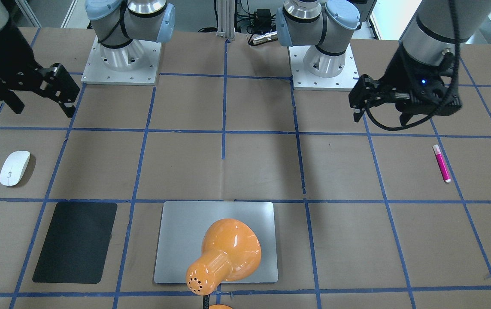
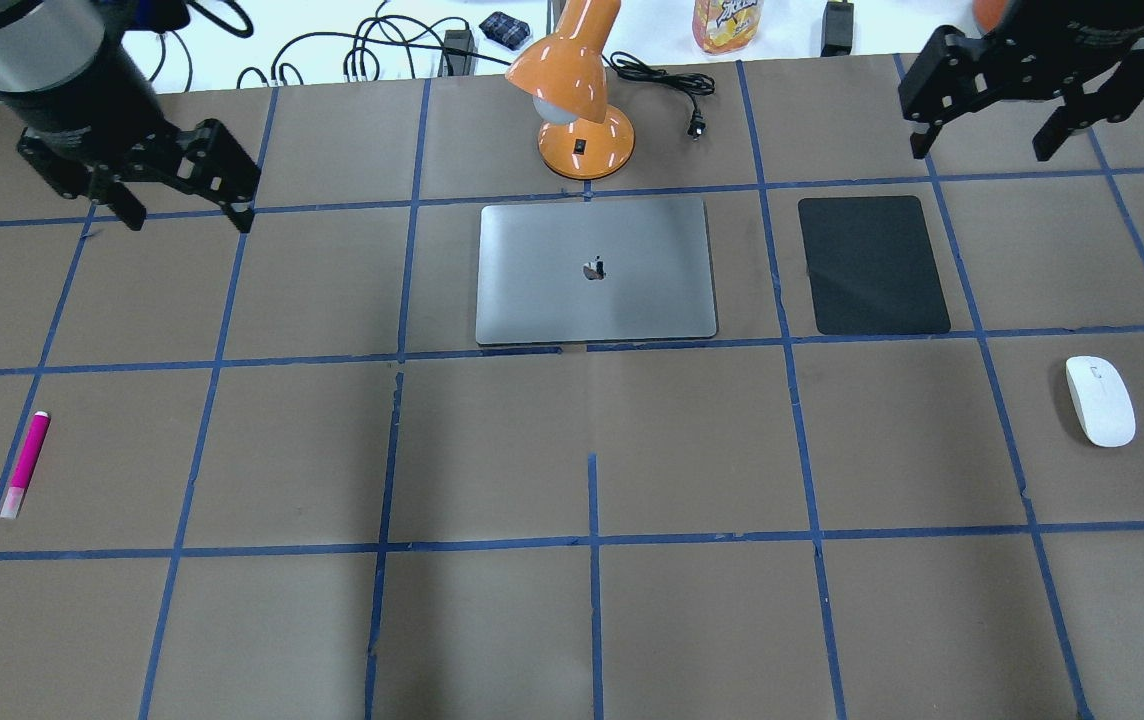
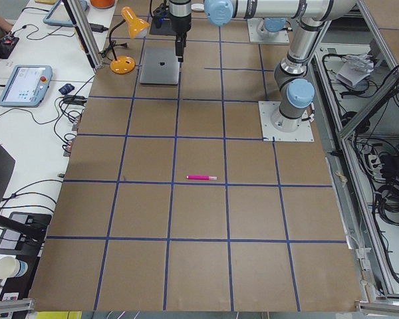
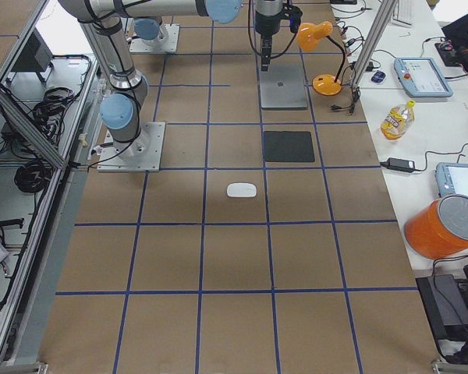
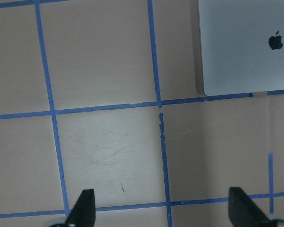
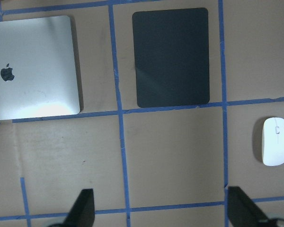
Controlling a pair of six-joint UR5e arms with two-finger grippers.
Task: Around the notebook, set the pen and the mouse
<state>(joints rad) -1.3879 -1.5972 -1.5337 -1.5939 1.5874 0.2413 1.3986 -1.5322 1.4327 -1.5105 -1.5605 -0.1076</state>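
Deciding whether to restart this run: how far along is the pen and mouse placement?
Done: nothing. The pen lies far out on the robot's left and the mouse far right, past the black mat, both well apart from the notebook. In hand: nothing; the left gripper and right gripper are open, empty, above the table. Left: pick and place both.

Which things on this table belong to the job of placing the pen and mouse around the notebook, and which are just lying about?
For the job:
slim magenta-pink pen
glossy white oval mouse
flat silver-grey metal notebook

Just lying about:
matte black rectangular mat
glossy orange desk lamp
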